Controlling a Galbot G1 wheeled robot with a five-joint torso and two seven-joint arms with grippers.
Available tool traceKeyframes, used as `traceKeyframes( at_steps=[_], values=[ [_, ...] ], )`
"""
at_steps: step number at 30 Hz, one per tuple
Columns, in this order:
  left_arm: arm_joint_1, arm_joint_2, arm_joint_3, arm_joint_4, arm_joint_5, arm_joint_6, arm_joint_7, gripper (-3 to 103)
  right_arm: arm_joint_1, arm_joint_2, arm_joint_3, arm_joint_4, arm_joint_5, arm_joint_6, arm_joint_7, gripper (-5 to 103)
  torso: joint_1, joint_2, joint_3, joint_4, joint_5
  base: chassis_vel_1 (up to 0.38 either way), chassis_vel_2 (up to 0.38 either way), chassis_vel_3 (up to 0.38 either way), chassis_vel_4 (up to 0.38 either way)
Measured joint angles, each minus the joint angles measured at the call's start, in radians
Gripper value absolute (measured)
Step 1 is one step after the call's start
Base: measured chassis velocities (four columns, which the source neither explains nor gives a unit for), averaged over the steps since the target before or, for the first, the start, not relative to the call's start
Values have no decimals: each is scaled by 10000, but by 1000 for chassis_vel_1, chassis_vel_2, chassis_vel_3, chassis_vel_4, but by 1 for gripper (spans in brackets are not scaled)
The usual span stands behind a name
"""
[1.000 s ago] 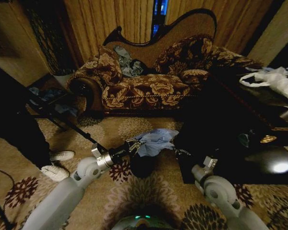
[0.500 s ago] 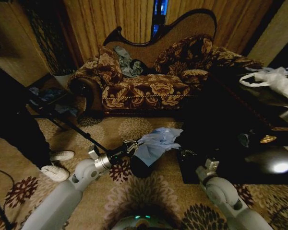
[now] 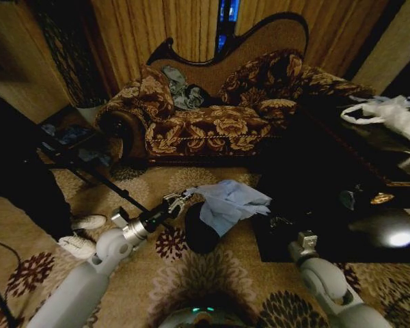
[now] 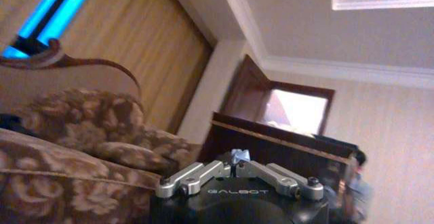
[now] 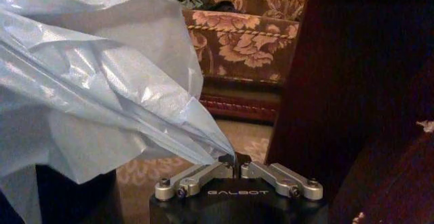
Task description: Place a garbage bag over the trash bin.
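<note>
While both grippers pinch one pale blue garbage bag between them, it hangs spread over the one black trash bin on the patterned carpet. The left gripper has its fingers closed on the bag's left edge; in its wrist view a scrap of film shows between the tips. The right gripper, fingers likewise closed, grips a gathered corner of the bag on the right, beside a dark wooden table. Farther off stands one floral sofa, with one white plastic bag on the table.

Both arms reach forward (low down), left tool and right tool pinched closed.
</note>
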Motion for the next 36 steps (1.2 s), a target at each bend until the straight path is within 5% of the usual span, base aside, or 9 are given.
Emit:
traceKeyframes(
  at_steps=[36],
  values=[
    [-906, 6, 50, 1340, -412, -327, 220, 0, -642, -80, 450, 1868, 1015, 0, 228, 0, 0, 0, 0, -1, 0, 0, 0, 0, 0]
  ],
)
